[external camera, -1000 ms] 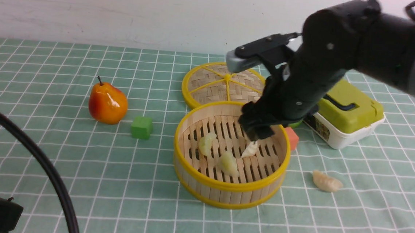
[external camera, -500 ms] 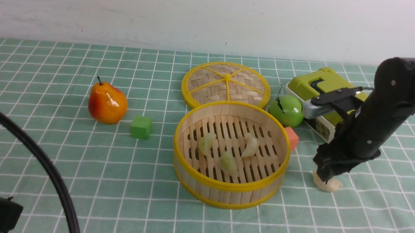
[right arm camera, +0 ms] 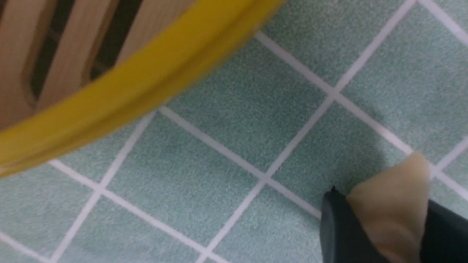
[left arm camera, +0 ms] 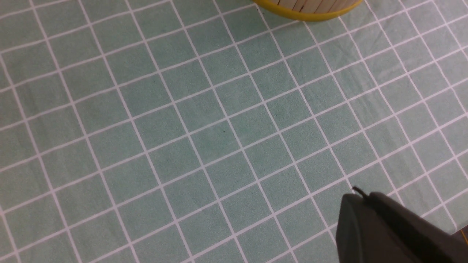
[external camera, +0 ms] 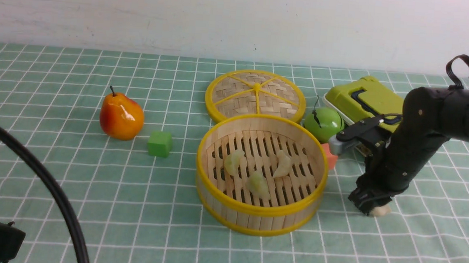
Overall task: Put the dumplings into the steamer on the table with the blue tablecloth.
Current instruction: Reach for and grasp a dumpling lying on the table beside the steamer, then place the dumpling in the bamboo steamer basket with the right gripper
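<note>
While low, right hand (external camera: 370, 207) around dumpling (external camera: 381, 210)

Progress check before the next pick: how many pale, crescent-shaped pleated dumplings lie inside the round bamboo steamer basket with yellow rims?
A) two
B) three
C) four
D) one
B: three pale crescent dumplings lie on the slatted floor of the round bamboo steamer basket. The fourth dumpling is outside it on the teal grid tablecloth, between the right gripper's fingers.
</note>
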